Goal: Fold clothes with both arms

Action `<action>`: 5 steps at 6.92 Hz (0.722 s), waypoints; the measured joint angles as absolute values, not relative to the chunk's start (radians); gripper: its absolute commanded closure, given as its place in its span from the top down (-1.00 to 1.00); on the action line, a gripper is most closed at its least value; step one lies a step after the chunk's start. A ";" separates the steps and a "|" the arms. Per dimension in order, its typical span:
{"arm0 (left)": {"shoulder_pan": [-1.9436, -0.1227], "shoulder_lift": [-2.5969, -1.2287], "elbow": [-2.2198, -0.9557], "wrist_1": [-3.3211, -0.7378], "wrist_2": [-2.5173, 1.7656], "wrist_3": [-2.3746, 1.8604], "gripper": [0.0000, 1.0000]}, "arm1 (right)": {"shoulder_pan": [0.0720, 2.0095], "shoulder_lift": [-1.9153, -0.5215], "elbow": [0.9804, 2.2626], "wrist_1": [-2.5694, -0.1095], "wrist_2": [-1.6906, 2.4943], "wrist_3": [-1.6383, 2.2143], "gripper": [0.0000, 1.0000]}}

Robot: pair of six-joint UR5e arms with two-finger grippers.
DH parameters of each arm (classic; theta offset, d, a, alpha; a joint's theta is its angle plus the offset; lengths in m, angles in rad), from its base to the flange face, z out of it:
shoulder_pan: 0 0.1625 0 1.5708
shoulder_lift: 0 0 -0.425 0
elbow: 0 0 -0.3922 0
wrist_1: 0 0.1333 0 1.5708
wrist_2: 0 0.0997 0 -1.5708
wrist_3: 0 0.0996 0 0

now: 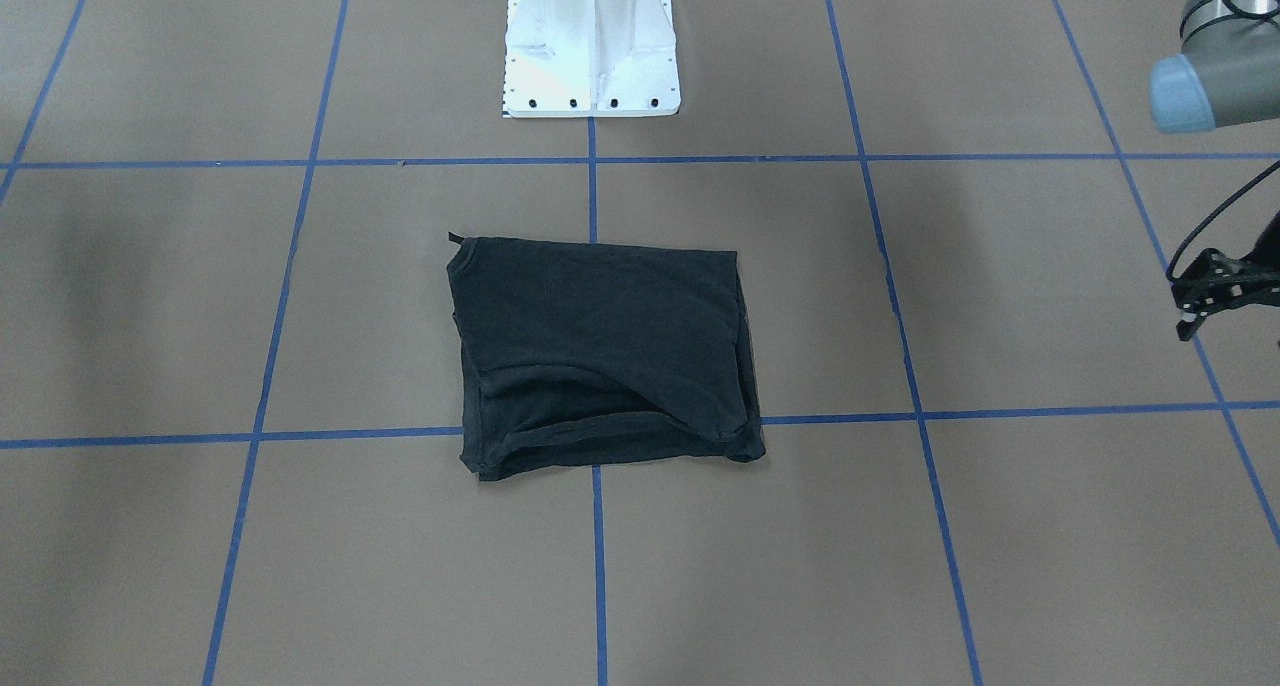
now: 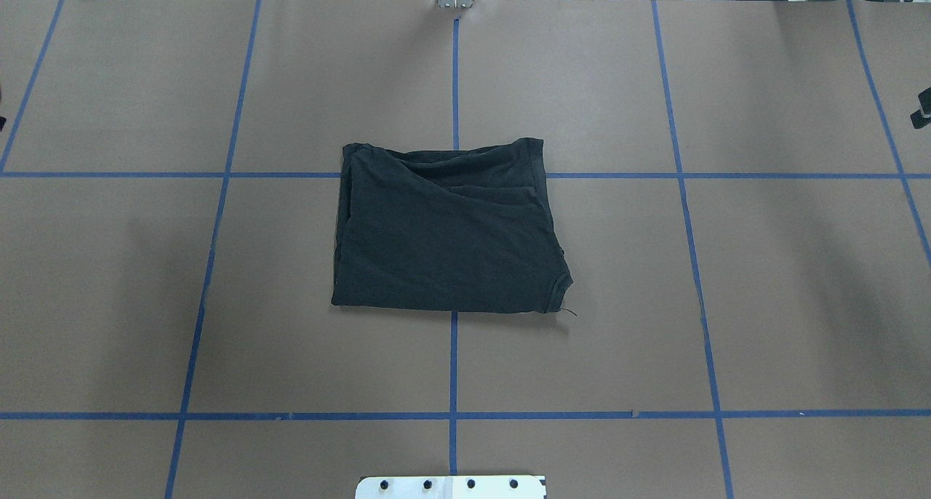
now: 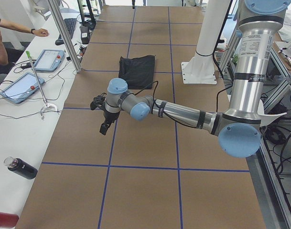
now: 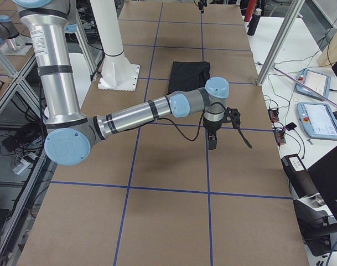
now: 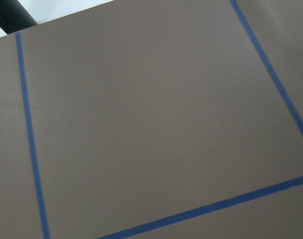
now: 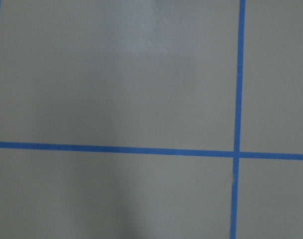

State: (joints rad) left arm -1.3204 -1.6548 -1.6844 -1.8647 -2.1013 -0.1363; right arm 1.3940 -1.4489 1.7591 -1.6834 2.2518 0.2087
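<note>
- Brown table (image 5: 151, 124) crossed by blue tape lines (image 5: 29, 139) filled both my wrist views.
- My left gripper (image 3: 102, 119) hung above the table at the left-centre of the left side view, well apart from the shirt. I could not tell how wide its jaws stood.
- My right gripper (image 4: 228, 133) hung likewise at the right-centre of the right side view. I could not tell its jaw width either.
- The shirt (image 1: 600, 351) lay at the centre of the front view, folded into a rough rectangle, flat across a tape crossing, touched by neither gripper.
- My pedestal (image 1: 592, 56) stood at the top centre of that view.
</note>
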 measured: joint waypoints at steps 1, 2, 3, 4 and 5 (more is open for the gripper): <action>-1.401 -1.651 -1.686 -1.756 -2.140 0.003 0.98 | 1.410 -1.477 1.756 -1.712 2.252 0.132 1.00; -1.484 -1.652 -1.689 -1.653 -2.166 0.127 0.98 | 1.425 -1.500 1.754 -1.730 2.256 0.077 1.00; -1.543 -1.653 -1.689 -1.572 -2.176 0.204 0.98 | 1.436 -1.522 1.753 -1.738 2.268 0.049 1.00; -1.574 -1.649 -1.678 -1.519 -2.178 0.244 0.98 | 1.446 -1.547 1.753 -1.740 2.301 0.038 1.00; -1.584 -1.632 -1.654 -1.502 -2.181 0.261 0.98 | 1.453 -1.575 1.751 -1.740 2.344 0.034 1.00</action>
